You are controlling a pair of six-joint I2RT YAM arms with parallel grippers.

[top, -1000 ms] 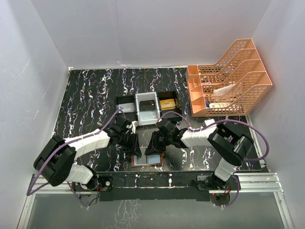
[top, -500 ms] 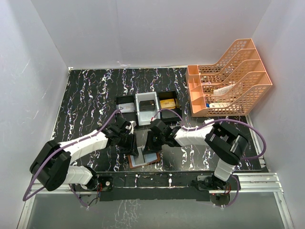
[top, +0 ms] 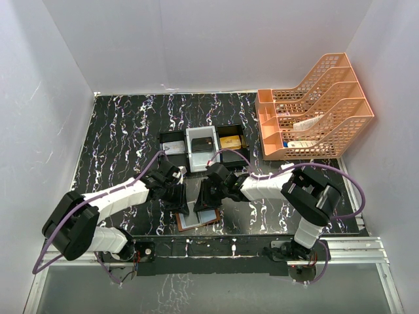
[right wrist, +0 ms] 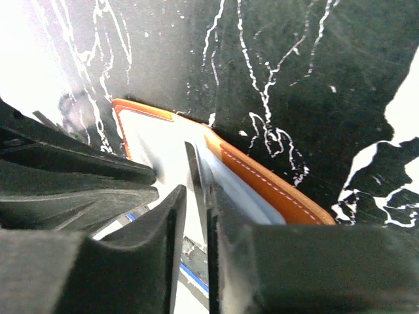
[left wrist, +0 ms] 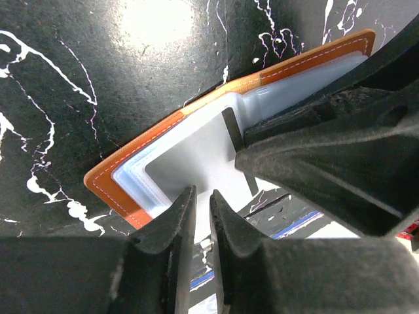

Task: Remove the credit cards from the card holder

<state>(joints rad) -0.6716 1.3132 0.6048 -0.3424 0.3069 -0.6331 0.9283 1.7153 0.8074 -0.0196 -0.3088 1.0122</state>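
Observation:
The brown card holder (top: 208, 222) lies spread open near the table's front edge, and also shows in the left wrist view (left wrist: 108, 186) and the right wrist view (right wrist: 262, 176). Its pale grey-blue pockets face up. My left gripper (top: 186, 207) (left wrist: 202, 196) is shut, with its tips on the holder's left inner side. My right gripper (top: 204, 205) (right wrist: 196, 193) is shut on the edge of a thin pale credit card (right wrist: 192, 162) that stands partly out of the left pocket. The card's flat face shows in the left wrist view (left wrist: 196, 154). The two grippers almost touch over the holder.
A black-and-white compartment tray (top: 175, 139) behind the holder contains a white box (top: 201, 144) and a gold block (top: 229, 142). An orange mesh file rack (top: 314, 108) stands at the back right. The table's front rail (top: 216, 247) runs just below the holder.
My right gripper has moved left, close beside the left gripper over the holder. The holder has shifted and turned slightly. Little differs over the last half second.

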